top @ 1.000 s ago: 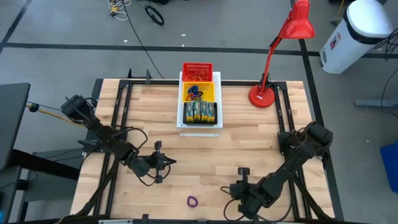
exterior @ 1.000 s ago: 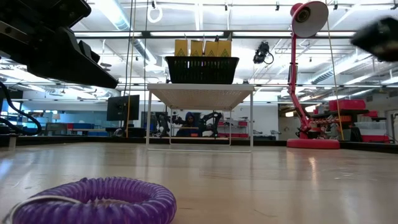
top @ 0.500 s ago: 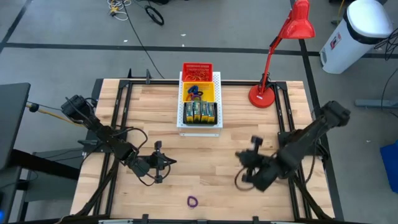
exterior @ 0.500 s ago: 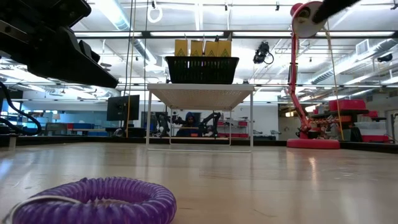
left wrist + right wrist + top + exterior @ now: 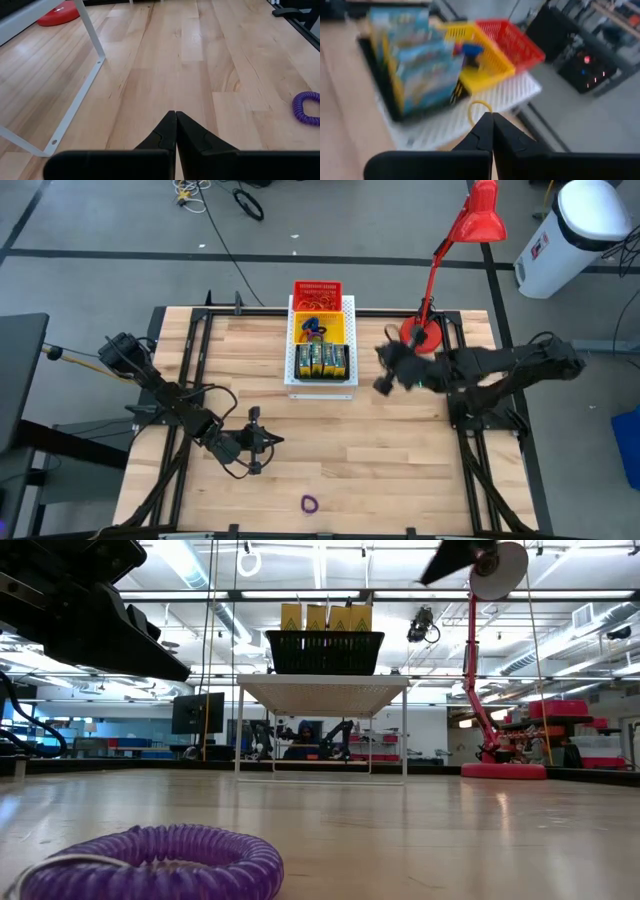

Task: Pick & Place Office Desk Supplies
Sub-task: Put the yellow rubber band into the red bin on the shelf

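The crayon boxes (image 5: pixel 320 360) stand in a black basket on the white perforated board (image 5: pixel 349 309), with a yellow basket (image 5: pixel 318 330) and a red basket (image 5: pixel 317 292) behind them. A purple elastic loop (image 5: pixel 309 503) lies flat on the table near its near edge, and it is large in the low view (image 5: pixel 150 862). My right gripper (image 5: pixel 380 380) hovers high, just right of the board, shut on a thin yellowish rubber band (image 5: pixel 478 111). My left gripper (image 5: pixel 176 114) is shut and low over the table's left half (image 5: pixel 262 442), left of the purple loop (image 5: pixel 306 107). My right gripper pinches the rubber band between its two shut fingertips at one spot on the band's edge (image 5: pixel 487 118). The rest of the band stands out as an open loop beyond the tips, lifted clear of table and board.
A red desk lamp (image 5: pixel 440 270) stands at the table's far right, close behind my right arm. The board stands on thin white legs (image 5: pixel 90 35) above the table. Bare wood lies between the board and the near edge. Black rails run along the table's sides.
My right gripper has swung fast from the table's near edge, right of the purple loop, up and toward the far edge, and is now beside the board. Its arm has stretched out across the right side. The purple loop has stayed in place.
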`<state>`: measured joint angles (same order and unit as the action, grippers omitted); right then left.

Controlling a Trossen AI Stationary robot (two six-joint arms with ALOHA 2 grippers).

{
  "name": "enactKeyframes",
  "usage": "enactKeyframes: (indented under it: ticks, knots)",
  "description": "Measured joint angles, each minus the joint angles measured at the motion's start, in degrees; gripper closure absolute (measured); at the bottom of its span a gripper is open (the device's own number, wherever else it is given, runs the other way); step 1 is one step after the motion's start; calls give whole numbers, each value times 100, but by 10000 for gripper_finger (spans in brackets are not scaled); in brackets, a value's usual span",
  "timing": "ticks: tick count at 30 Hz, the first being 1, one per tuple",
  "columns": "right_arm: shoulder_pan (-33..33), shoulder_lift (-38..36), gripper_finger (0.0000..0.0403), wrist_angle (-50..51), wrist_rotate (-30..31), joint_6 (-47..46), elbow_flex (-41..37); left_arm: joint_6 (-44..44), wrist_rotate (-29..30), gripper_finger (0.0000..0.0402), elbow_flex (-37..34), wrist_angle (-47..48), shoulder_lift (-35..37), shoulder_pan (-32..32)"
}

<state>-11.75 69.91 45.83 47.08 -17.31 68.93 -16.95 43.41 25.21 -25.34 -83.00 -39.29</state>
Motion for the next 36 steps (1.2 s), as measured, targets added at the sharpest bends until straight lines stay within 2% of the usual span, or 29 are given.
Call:
enactKeyframes:
  ticks: [6, 10, 13, 20, 24, 29, 36]
  knots:
    - [1133, 20, 399, -1748, -423, 1759, 2, 0, -2, 394, 0, 1, 0, -1]
    - [1777, 20, 400, -2874, -479, 2583, 4, 0, -2, 394, 0, 2, 0, -1]
    - [2254, 83, 399, -3625, -822, 3080, 16, 0, -2, 394, 0, 1, 0, -2]
    - [3195, 565, 399, -4607, -1879, 3104, 17, 0, 0, 394, 0, -4, 0, -1]
    - [3505, 953, 399, -5025, -2494, 2999, 17, 0, -1, 394, 0, -11, 0, 0]
    - [3756, 1435, 399, -5739, -2977, 2961, 19, 0, 1, 394, 0, -15, 0, -2]
    - [3917, 2275, 399, -5560, -3409, 2814, 797, 0, -1, 394, 0, -20, 0, 0]
